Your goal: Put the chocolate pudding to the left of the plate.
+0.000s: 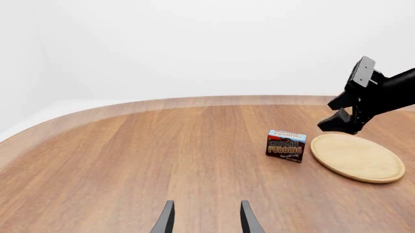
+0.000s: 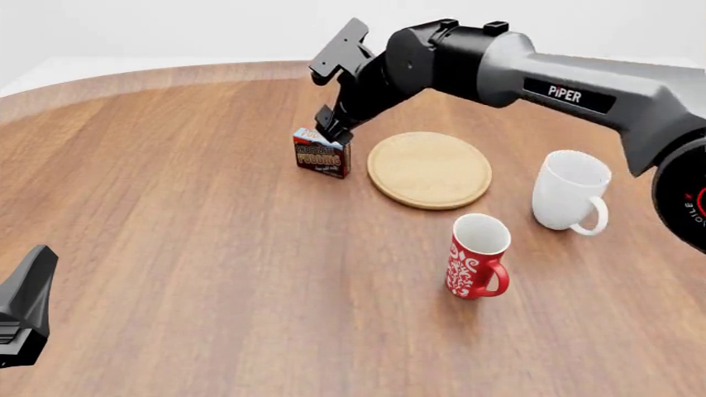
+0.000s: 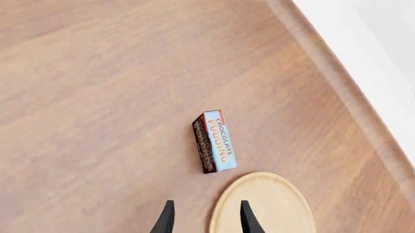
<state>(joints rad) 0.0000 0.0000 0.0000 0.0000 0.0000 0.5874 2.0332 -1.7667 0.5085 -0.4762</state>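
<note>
Low at the near left edge of the front view sits the black left claw (image 2: 25, 306), well apart from everything else; its wrist view shows its two fingers spread with nothing between them. Further in, a red mug with white pattern (image 2: 477, 267) stands upright on the brown wooden tabletop (image 2: 198, 231), and a plain white mug (image 2: 570, 192) stands beyond it to the right. Past them lies the flat round light-wood plate (image 2: 429, 169). Just beside its left rim, not touching, stands the small dark brown chocolate pudding carton (image 2: 322, 152), upright, its light blue top up. Hanging above the carton, the black right claw (image 2: 332, 131) is parted and empty.
</note>
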